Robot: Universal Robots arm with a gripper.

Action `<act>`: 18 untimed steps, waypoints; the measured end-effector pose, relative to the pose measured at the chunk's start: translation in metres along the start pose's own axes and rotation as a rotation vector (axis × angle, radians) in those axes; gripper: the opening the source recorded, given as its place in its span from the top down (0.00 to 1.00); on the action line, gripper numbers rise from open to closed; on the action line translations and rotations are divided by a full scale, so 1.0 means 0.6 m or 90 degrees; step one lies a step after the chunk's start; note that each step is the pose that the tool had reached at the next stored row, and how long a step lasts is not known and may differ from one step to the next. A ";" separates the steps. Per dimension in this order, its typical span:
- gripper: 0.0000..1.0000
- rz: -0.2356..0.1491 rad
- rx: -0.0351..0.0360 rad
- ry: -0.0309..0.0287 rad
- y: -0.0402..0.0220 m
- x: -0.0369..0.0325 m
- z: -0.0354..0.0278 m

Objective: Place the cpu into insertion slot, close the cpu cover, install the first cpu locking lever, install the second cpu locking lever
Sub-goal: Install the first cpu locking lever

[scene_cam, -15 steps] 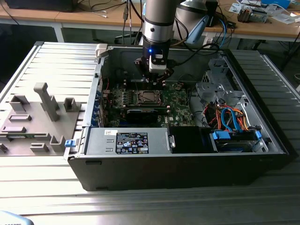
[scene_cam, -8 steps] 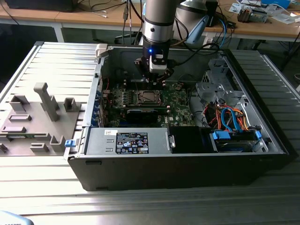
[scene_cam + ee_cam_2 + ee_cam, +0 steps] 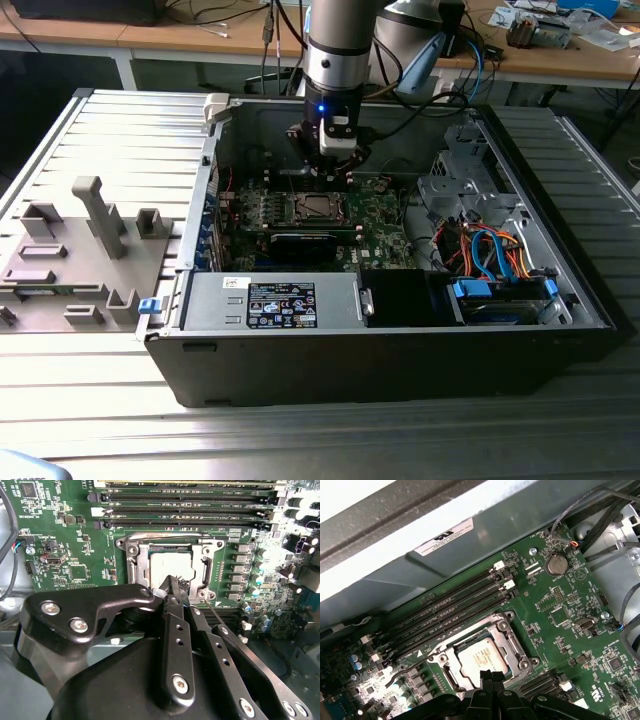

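The cpu (image 3: pixel 169 564) (image 3: pixel 480 656) lies in the insertion slot (image 3: pixel 312 208) on the green motherboard, its silver-grey top showing. The cpu cover (image 3: pixel 141 562) (image 3: pixel 509 641) lies flat around it, framing it. One thin wire locking lever (image 3: pixel 165 534) runs along one side of the socket. The other locking lever (image 3: pixel 216 614) (image 3: pixel 529 672) angles away from the socket's corner. My gripper (image 3: pixel 172 586) (image 3: pixel 487 674) (image 3: pixel 328 172) hangs just above the socket's edge. Its black fingers are shut together with nothing between them.
The open computer case has a metal wall (image 3: pixel 212 190) on the exterior view's left and a drive bay with blue and orange cables (image 3: pixel 490 255) on the right. Long memory slots (image 3: pixel 190 500) (image 3: pixel 445 612) run beside the socket. A grey fixture (image 3: pixel 90 240) stands outside the case.
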State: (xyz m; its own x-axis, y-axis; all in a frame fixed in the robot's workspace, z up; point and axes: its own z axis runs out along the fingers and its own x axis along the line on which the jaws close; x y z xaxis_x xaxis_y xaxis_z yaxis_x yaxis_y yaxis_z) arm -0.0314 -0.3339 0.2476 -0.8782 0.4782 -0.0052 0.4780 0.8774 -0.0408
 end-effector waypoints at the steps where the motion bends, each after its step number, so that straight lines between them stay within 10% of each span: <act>1: 0.89 -0.001 0.0000 -0.0001 0.000 0.000 0.000; 18: 0.89 -0.031 -0.0002 -0.0013 0.000 0.000 0.000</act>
State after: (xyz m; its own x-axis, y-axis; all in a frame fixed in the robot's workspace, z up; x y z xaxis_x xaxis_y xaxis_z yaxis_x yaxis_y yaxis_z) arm -0.0314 -0.3339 0.2475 -0.9004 0.4351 -0.0052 0.4350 0.8995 -0.0407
